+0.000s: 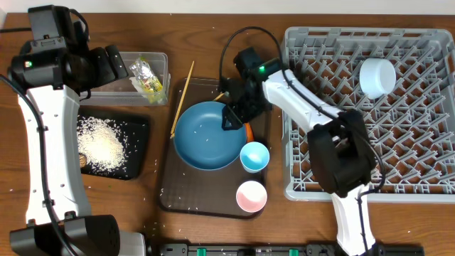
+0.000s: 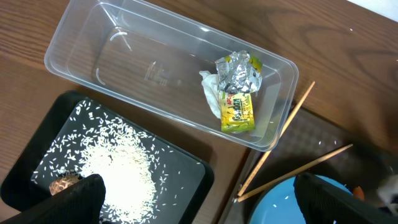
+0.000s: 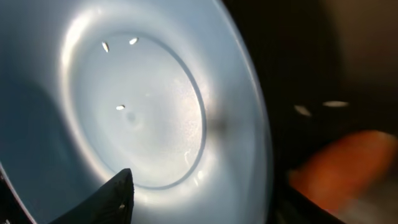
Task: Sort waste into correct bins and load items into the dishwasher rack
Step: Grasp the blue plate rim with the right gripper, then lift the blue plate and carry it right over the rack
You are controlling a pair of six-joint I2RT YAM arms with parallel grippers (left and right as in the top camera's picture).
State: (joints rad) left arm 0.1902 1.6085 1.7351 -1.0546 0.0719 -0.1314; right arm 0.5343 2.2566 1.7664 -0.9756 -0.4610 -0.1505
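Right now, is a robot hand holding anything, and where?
Nothing is held. The left gripper hangs open with nothing between its fingers. The right gripper is open astride the rim of the blue plate, not pinching it.

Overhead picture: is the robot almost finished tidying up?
Not yet. Done: crinkled yellow-green wrapper and white paper wad in the clear plastic tub; white rice on the black tray; white bowl in the grey rack. Now: right tool open over the dark blue round plate. Left: that plate, orange carrot, light blue cup, pink cup, wooden chopsticks.

Red print on wrapper [image 2: 238, 112] unreadable; no other text.
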